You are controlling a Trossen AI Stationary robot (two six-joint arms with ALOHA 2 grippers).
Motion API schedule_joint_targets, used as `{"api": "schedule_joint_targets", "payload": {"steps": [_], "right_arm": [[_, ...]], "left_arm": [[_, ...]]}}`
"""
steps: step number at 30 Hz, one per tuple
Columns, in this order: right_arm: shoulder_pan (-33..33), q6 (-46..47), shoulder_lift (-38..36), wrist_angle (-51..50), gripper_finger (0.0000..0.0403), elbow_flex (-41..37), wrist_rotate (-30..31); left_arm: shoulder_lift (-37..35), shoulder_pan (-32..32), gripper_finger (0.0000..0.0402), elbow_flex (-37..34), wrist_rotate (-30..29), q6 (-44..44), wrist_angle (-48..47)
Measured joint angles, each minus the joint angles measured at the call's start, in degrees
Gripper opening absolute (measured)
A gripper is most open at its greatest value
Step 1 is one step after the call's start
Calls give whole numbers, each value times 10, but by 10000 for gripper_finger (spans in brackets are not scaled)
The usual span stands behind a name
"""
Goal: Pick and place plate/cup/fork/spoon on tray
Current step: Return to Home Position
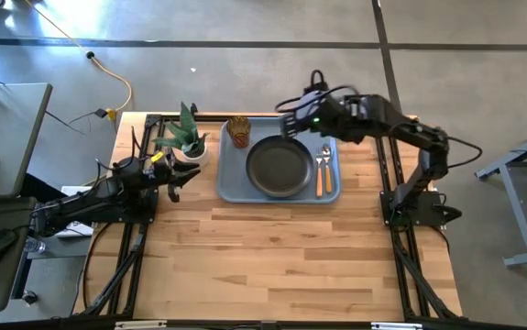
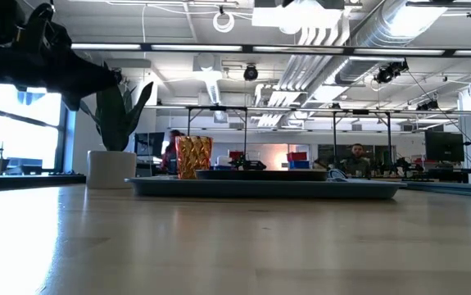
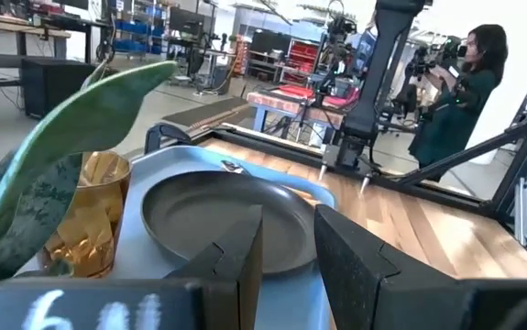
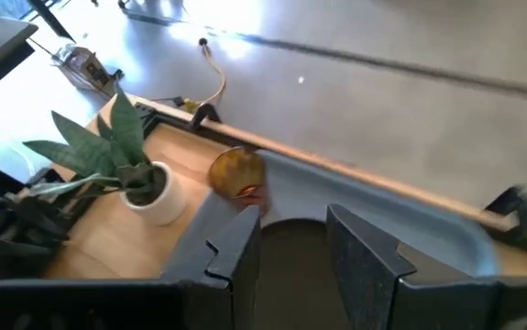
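Right gripper (image 1: 289, 123), fingers spread w/ nothing between, hangs over plate (image 1: 279, 167) on tray (image 1: 230, 188); best lift straight up, clear of cup (image 1: 237, 130), fork (image 1: 318, 174) & spoon (image 1: 326, 170).

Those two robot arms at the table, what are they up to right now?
They are setting tableware on a tray. The plate, cup, fork and spoon all lie on it already. The right end effector hangs open and empty above the tray's far edge, near the plate's rim. The left end effector waits open and empty beside the tray, next to a potted plant. Nothing is being held at this moment.
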Motion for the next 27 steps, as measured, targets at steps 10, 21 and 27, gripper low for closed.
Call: {"api": "schedule_joint_targets", "payload": {"steps": [10,21,27], "right_arm": [[0,-119,-95,-90,118,0,37],[32,-117,-287,-128,117,-175,91],[69,-115,-449,3,117,-409,42]], "left_arm": [[21,0,90,0,-1,-3,0],[22,0,90,0,0,-3,0],[22,0,90,0,0,-3,0]]}}
